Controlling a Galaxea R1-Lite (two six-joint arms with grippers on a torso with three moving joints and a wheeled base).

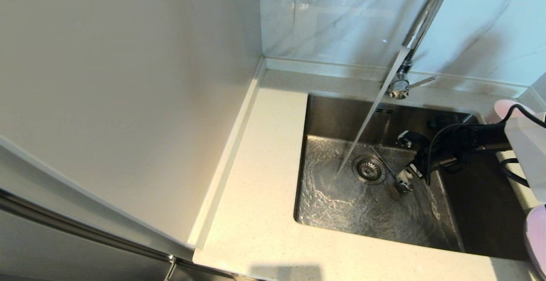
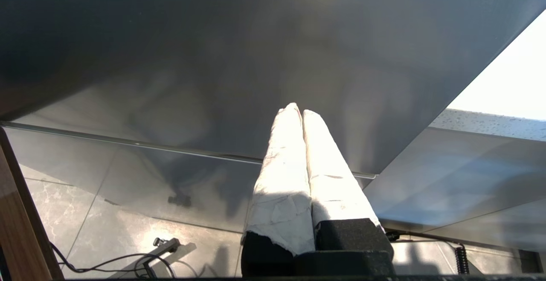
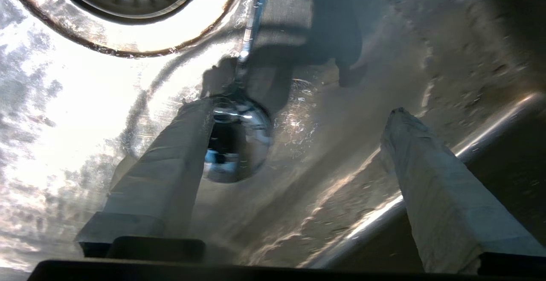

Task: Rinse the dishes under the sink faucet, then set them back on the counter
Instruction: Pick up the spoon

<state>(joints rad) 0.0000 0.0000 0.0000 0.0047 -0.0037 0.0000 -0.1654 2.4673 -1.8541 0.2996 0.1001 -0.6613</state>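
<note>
The sink [image 1: 426, 225] is brushed steel grey with silvery ripples where the water runs, and its drain [image 1: 369, 169] is a darker metal ring, while the tap [image 1: 420, 21] and spoon [image 3: 239, 144] are shiny chrome. The counter [image 1: 256, 212] is cream with fine specks, the wall [image 1: 341, 12] behind it white with grey veins, and the panel [image 1: 119, 80] to the left plain off-white. The right gripper [image 1: 406, 161] is black with pale grey-wrapped fingers [image 3: 439, 195], the left gripper [image 2: 302, 111] has white-wrapped ones on black mounts, and a pale pink bowl [image 1: 501, 109] and lilac plate [image 1: 536, 234] peek in on the right.
</note>
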